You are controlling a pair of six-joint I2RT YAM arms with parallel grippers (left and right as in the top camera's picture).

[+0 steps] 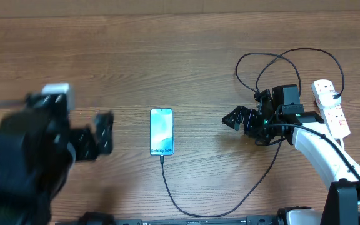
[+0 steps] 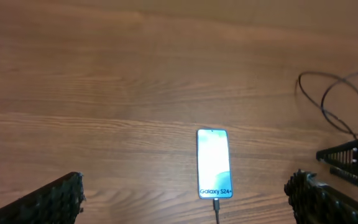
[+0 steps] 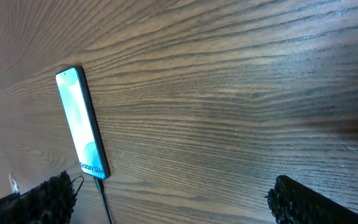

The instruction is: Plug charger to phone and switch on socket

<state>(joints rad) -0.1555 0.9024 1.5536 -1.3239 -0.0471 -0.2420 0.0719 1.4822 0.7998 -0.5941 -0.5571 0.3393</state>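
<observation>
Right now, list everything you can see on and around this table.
phone: one, light blue screen with black edges, flat at the table's middle.
charger: one, black cable, from the phone's near end, curving right, looping beside the socket.
socket: one, white strip with red switches, far right.
table: one, brown wood, under everything.
left fingers: two, black, apart, empty, left of the phone.
right fingers: two, black, apart, empty, right of the phone.
</observation>
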